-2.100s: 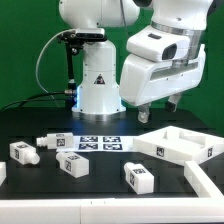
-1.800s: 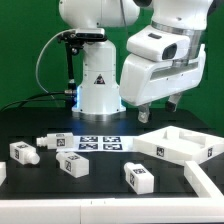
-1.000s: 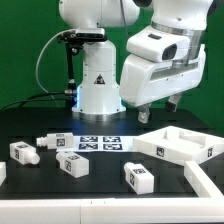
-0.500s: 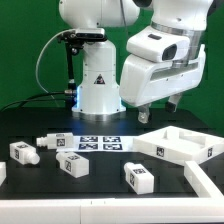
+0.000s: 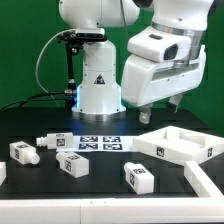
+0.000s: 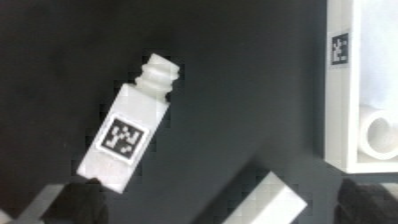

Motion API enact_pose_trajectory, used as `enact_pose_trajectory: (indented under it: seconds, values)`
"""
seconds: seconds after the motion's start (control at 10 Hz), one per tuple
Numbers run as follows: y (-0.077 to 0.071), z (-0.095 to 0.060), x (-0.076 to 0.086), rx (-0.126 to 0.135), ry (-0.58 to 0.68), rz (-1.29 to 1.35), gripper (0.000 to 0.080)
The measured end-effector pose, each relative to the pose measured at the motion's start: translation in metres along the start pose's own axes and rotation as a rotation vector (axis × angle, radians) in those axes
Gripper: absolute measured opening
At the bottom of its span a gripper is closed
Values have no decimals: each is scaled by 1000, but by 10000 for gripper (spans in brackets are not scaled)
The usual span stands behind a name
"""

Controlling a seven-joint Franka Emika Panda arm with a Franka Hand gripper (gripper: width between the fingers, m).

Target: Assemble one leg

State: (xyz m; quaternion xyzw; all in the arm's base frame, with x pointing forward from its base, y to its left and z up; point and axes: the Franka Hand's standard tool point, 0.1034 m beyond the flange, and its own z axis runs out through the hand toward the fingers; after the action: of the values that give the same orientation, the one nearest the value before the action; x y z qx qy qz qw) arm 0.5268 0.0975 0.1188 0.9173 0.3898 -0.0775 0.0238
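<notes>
Several white legs with marker tags lie on the black table in the exterior view: one (image 5: pixel 24 153) at the left, one (image 5: pixel 72 165) in front of the marker board, one (image 5: pixel 139 177) near the front middle. My gripper (image 5: pixel 148 113) hangs well above the table, beside the large white panel (image 5: pixel 185 148). In the wrist view a leg (image 6: pixel 128 135) with a ribbed end lies on the table far below the gripper (image 6: pixel 214 205). The dark fingertips (image 6: pixel 50 204) stand wide apart with nothing between them.
The marker board (image 5: pixel 98 143) lies in front of the robot base. A further leg (image 5: pixel 48 142) lies left of it. The panel's rim with a corner hole (image 6: pixel 370 135) and a further white piece (image 6: pixel 267 195) show in the wrist view.
</notes>
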Motion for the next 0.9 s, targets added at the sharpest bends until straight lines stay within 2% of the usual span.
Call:
enact_pose_trajectory:
  seconds: [0.1,0.2,0.4,0.6,0.7,0.8,0.9]
  values:
    - [-19,5,2,-29,64,-19,650]
    - [-34,15,-4,-27,76,-20,650]
    - [-27,12,-3,-24,68,-17,650]
    - [-29,14,-4,-23,68,-19,650]
    - [-34,23,-2,-46,132,-30,650]
    - [-52,46,-11,-47,169,-38,650]
    - [-62,64,-16,-24,152,-39,650]
